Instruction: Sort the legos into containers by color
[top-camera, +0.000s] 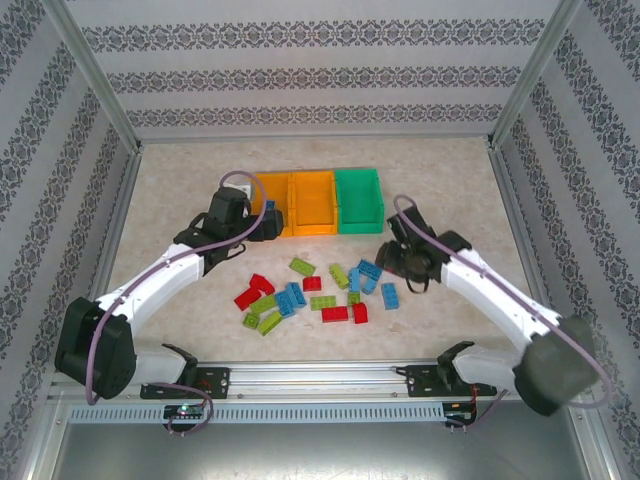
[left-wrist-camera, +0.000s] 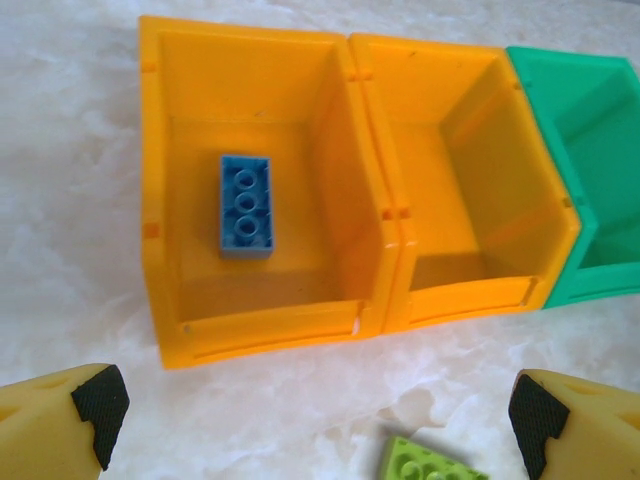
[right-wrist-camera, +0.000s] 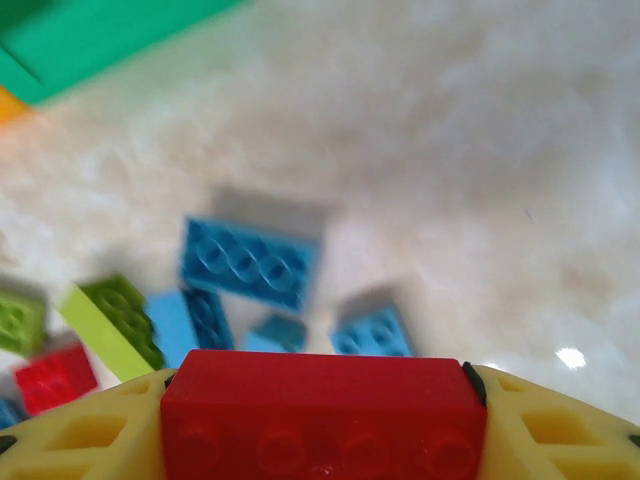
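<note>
A red brick (right-wrist-camera: 318, 410) is sitting clamped lengthwise between the yellow fingers (right-wrist-camera: 560, 430) of the right gripper (top-camera: 395, 262), which is hanging just in front of the green bin (top-camera: 358, 178) and slightly to its right. The middle orange bin (left-wrist-camera: 400, 250) is touching the green bin's left wall. The far orange bin (left-wrist-camera: 160, 200) is pressing against that one in turn and is holding a single blue brick (left-wrist-camera: 245, 205), lying flat with its studs down. The left gripper (left-wrist-camera: 315, 410) is hovering before the far orange bin with its jaws spread wide and nothing between them, and a lime brick (left-wrist-camera: 430, 462) is lying below it. The loose bricks (top-camera: 320, 290) in red, blue and lime are scattered in front of the green bin, toward its left. Bare table (top-camera: 450, 180) is lying open to the right of the green bin, and a metal rail (top-camera: 320, 372) is edging the near side.
</note>
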